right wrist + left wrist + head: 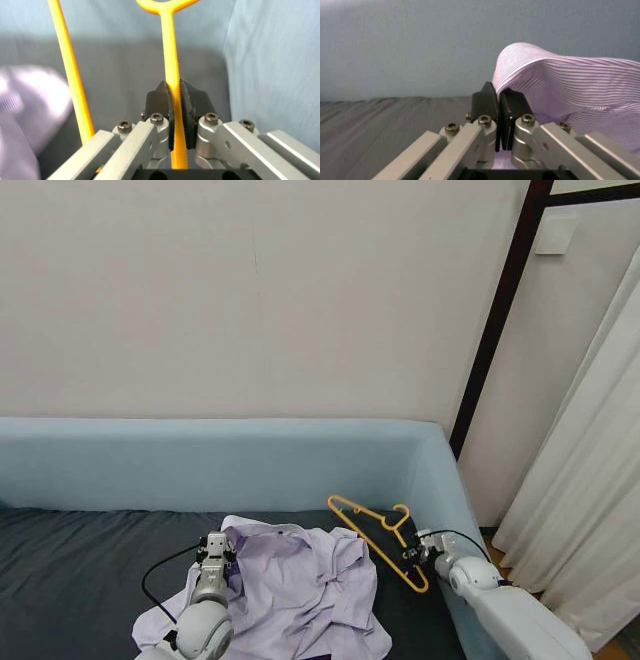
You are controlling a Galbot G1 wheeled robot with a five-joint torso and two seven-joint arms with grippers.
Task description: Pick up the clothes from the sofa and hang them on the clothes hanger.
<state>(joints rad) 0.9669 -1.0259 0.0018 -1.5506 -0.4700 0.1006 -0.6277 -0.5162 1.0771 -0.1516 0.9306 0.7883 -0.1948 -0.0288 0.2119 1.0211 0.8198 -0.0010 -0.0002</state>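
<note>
Holding both things at once, the robot looks to be at the step of bringing hanger and shirt together. The left gripper (213,554) sits over the dark seat cushion (80,560), at the left edge of the lilac striped shirt (300,585). The shirt lies crumpled in a heap on the near middle of the sofa (250,460). The gripper's pads are drawn almost together. In the left wrist view a fold of the shirt seems pinched between them, but the cloth inside is mostly hidden, so I cannot tell how deep the hold goes.

The right gripper (418,554), near the sofa's right arm, is clamped tight on one thin bar of the orange plastic hanger (372,527). The hanger is raised off the cushion and slants toward the far left, with its far tip close over the shirt's right edge.

To do this well, the left arm should lift its fold high enough that the shirt hangs open rather than bunched. Which part of the shirt it has is unclear, so the neck opening may need finding first. The hanger tip should then enter slowly and level. A thin bar can twist between flat pads, and light cloth held by a shallow pinch may slip free if tugged.
</note>
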